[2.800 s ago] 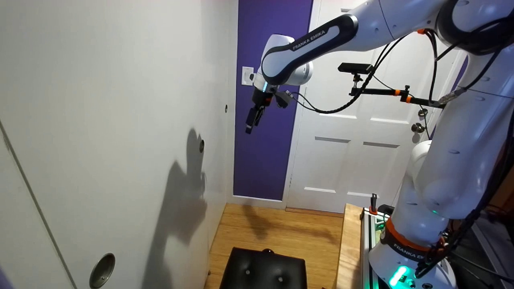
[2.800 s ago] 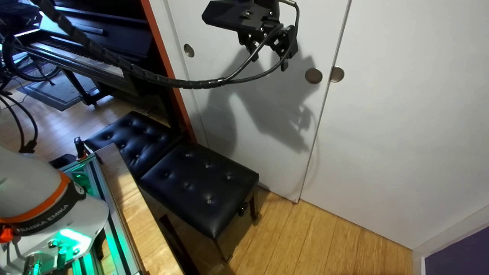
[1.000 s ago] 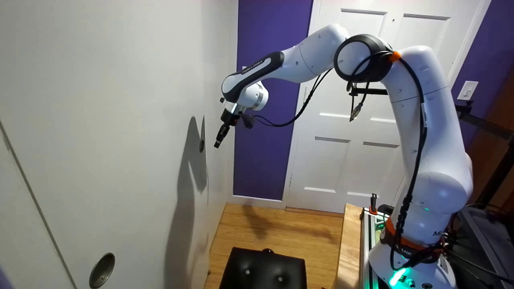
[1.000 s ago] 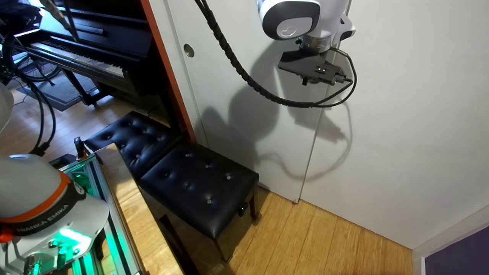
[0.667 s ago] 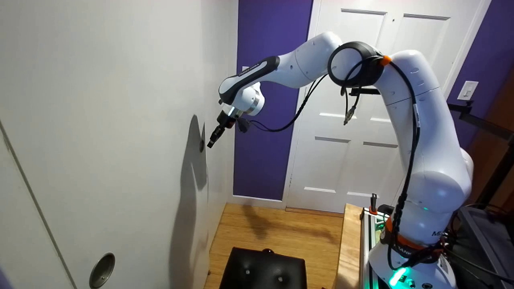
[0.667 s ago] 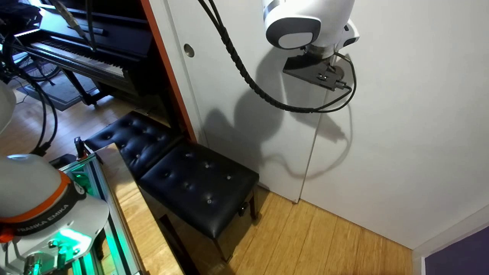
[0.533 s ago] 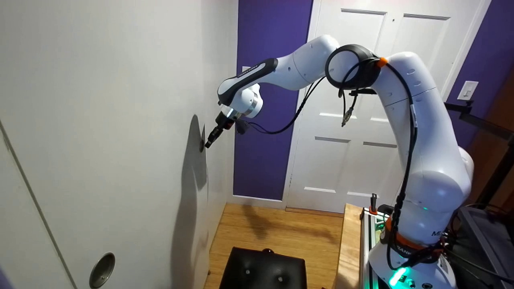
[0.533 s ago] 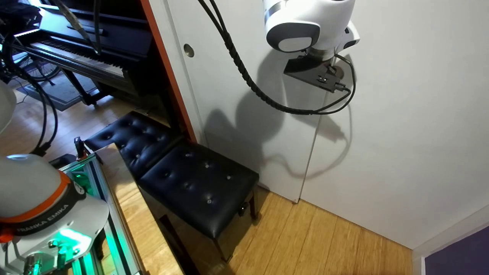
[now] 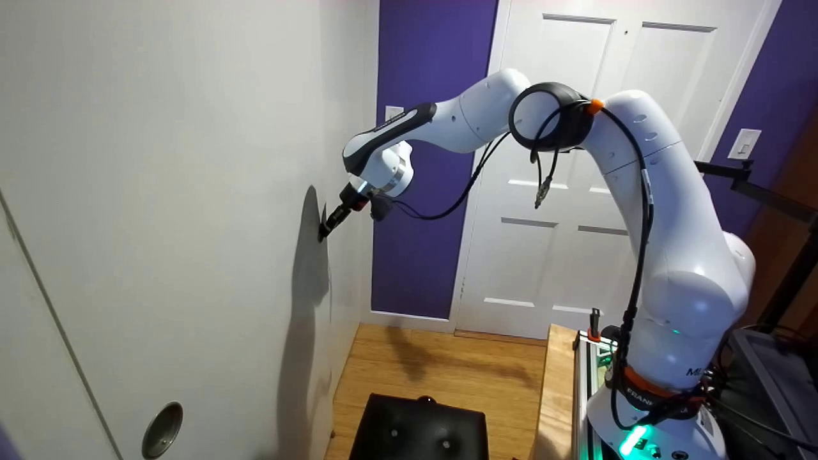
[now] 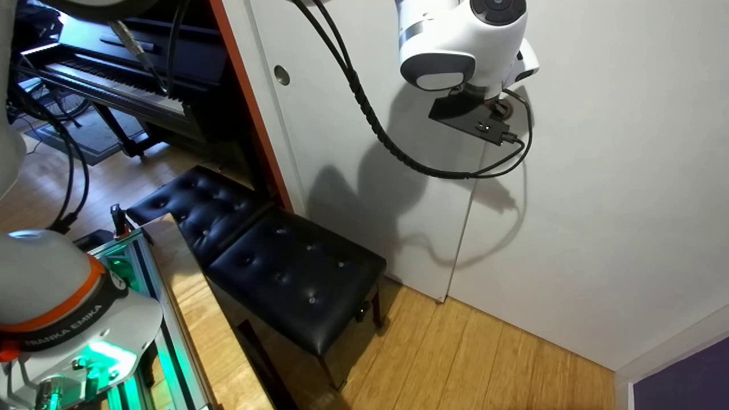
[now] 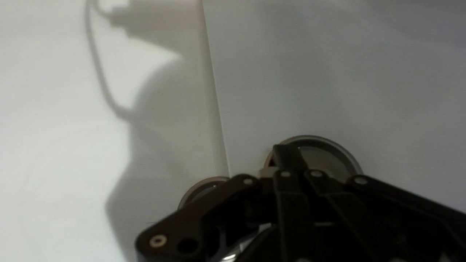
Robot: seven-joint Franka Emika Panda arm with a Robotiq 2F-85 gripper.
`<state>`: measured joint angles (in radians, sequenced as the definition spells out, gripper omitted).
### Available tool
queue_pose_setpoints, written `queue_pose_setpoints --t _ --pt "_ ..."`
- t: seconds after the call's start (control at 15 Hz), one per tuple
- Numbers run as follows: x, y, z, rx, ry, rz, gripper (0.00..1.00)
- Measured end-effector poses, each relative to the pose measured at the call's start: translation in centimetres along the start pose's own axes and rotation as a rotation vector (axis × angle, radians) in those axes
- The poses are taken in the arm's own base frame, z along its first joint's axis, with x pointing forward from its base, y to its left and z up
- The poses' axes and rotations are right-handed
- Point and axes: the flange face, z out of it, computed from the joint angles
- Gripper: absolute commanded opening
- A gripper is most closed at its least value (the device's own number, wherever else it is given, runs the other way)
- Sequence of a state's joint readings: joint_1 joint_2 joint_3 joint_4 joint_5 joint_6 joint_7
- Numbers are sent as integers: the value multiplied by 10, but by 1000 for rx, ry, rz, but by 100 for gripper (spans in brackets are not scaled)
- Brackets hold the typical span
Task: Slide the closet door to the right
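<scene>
In an exterior view, you see the closet door (image 9: 179, 204) at left; your gripper (image 11: 290, 157), fingers closed together, stands at the round finger pull (image 11: 326, 160) near the door's far vertical edge.

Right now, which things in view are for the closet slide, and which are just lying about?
For the job:
claw
pull, the one the claw's tip overlaps in the wrist view
closet door, the panel with that pull

Just about:
black seats
piano
mat
panelled door, a fixture
</scene>
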<state>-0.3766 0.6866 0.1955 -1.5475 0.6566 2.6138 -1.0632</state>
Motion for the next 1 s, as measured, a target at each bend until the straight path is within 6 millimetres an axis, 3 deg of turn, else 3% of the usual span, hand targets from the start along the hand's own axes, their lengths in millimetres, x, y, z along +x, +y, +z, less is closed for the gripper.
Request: queue_pose_setpoints --t 1.0 --pt "-3 12 -4 6 34 47 0"
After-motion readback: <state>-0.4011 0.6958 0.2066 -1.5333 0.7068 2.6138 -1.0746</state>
